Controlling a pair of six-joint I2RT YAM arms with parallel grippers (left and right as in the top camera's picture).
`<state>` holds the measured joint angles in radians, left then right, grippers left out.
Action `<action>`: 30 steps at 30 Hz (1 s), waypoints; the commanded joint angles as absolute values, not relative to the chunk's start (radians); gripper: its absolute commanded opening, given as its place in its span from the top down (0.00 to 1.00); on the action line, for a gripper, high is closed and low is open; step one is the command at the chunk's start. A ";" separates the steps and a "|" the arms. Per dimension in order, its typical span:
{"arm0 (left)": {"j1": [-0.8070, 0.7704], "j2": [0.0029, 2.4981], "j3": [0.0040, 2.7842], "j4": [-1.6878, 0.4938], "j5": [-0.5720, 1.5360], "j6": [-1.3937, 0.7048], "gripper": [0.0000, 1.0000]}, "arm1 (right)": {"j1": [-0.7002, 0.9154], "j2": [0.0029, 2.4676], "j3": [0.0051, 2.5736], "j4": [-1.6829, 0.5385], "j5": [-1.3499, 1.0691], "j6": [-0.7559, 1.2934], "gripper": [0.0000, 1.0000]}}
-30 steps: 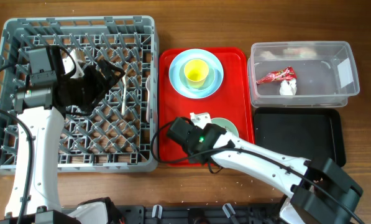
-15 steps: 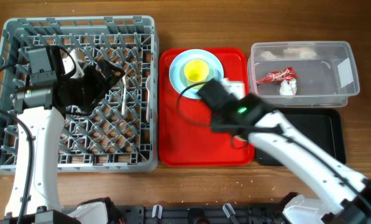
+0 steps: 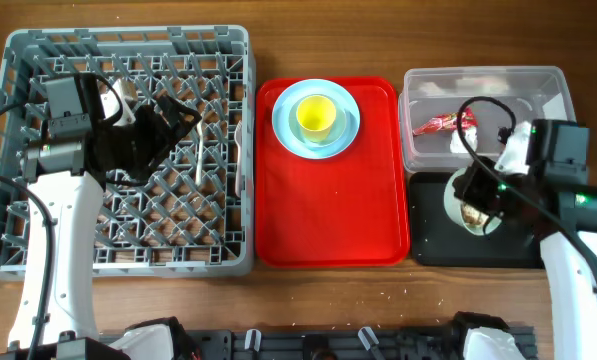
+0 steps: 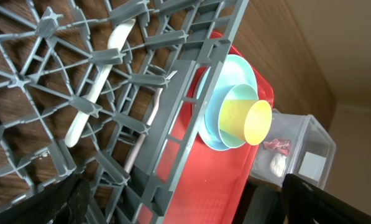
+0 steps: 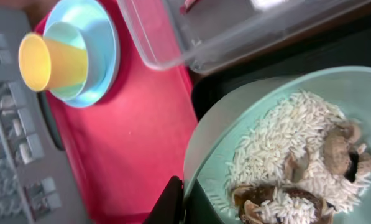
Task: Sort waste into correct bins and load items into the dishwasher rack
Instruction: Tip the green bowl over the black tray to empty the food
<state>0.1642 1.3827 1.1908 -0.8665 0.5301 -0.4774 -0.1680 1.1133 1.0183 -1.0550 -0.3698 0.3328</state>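
My right gripper (image 3: 478, 190) is shut on the rim of a mint bowl (image 3: 456, 207), held tilted over the black tray (image 3: 526, 240). In the right wrist view the bowl (image 5: 266, 124) holds white rice and brown food scraps, with my fingers (image 5: 180, 194) pinching its rim. The pale blue plate (image 3: 284, 128), a second bowl and the yellow cup (image 3: 315, 116) are stacked on the red tray (image 3: 328, 220). My left gripper (image 3: 166, 118) hangs open and empty over the grey rack (image 3: 128, 45). A white utensil (image 4: 98, 84) lies in the rack. The clear tub (image 3: 553, 150) holds the red wrapper (image 3: 438, 124) and the tissue (image 3: 464, 142).
A second white utensil (image 3: 240, 150) lies along the rack's right wall. The red tray sits between the rack and the two bins. Small crumbs dot the wood near the table's front edge (image 3: 398, 295).
My right arm has carried the bowl from the front of the red tray to the right, over the black tray. The left arm has not moved.
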 commanded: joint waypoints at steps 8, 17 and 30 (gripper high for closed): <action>0.168 1.380 1.201 -0.864 0.545 -0.483 0.00 | -0.759 1.114 0.692 -0.823 -1.109 0.051 0.95; 0.168 1.380 1.201 -0.864 0.545 -0.483 0.00 | -0.809 1.124 0.692 -0.708 -1.272 0.220 0.96; 0.168 1.380 1.201 -0.864 0.545 -0.483 0.00 | -0.809 1.124 0.692 -0.544 -1.461 0.340 0.96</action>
